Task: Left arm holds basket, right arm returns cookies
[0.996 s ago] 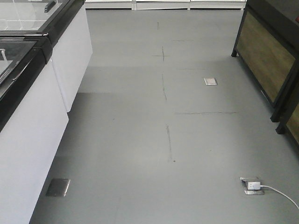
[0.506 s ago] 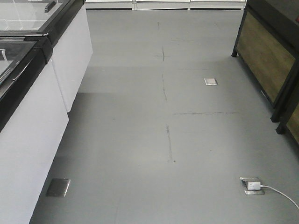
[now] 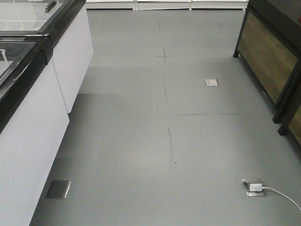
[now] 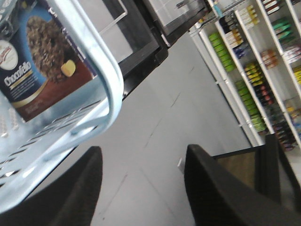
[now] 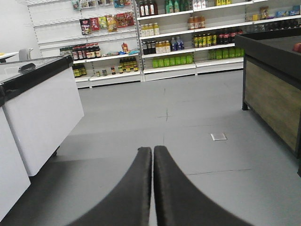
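Black left-arm fingers (image 4: 70,193) are shown spread wide at the near edge, with only bare floor (image 4: 150,117) seen between them. Whether they touch the pale blue basket (image 4: 112,80) cannot be told. That basket is seen just above and to the left, with the cookie box (image 4: 37,61) inside, against its slotted wall. The right-arm fingers (image 5: 141,188) are pressed together on nothing. Beyond them, a white cabinet (image 5: 42,108) is placed left, a wood-panelled stand (image 5: 273,94) right, and stocked shelves (image 5: 188,42) farthest back.
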Available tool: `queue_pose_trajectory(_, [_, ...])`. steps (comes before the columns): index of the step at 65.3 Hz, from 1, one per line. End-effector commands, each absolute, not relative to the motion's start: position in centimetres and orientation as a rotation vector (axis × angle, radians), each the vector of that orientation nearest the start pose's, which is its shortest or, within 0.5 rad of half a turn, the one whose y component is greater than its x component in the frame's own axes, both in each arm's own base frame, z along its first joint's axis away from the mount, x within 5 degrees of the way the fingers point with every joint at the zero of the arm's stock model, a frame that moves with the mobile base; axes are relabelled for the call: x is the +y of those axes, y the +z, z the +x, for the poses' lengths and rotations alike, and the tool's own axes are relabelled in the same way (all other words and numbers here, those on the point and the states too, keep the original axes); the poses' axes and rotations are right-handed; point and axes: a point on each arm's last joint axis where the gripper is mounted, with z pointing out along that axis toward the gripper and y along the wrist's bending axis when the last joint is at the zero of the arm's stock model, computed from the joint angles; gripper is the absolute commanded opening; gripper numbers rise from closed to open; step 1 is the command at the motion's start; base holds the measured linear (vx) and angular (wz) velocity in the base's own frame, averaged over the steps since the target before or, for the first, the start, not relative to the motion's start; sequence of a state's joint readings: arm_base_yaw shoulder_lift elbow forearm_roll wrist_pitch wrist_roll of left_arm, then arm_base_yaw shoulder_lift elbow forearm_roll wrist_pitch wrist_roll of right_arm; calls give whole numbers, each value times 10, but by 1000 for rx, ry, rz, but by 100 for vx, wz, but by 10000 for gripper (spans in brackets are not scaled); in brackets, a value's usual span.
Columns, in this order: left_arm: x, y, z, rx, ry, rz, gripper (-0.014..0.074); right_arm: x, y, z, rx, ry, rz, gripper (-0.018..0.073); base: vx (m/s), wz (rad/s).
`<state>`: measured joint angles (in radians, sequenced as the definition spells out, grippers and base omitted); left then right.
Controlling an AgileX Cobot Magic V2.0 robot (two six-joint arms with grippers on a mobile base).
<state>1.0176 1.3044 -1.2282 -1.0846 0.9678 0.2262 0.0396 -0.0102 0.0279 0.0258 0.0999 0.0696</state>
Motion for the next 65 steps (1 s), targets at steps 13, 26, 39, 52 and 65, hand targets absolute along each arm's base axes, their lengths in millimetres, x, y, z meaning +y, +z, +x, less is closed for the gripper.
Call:
queue_pose_trajectory(13, [229, 396, 197, 1495, -725, -1085, 454, 2, 202, 56, 1513, 106, 39, -8, 0, 0])
queue_pose_trajectory(26, [244, 384, 208, 1429, -832, -1051, 522, 2, 202, 56, 1513, 106, 39, -8, 0, 0])
queue_pose_trajectory(39, [260, 374, 217, 1308, -958, -1045, 525, 2, 202, 56, 1513, 106, 39, -8, 0, 0])
queue_pose_trajectory(52, [274, 365, 224, 1228, -1008, -1031, 525, 2, 202, 56, 1513, 106, 39, -8, 0, 0])
queue_pose_trajectory(65, [288, 371, 234, 1242, -1025, -974, 525, 2, 202, 56, 1513, 106, 39, -8, 0, 0])
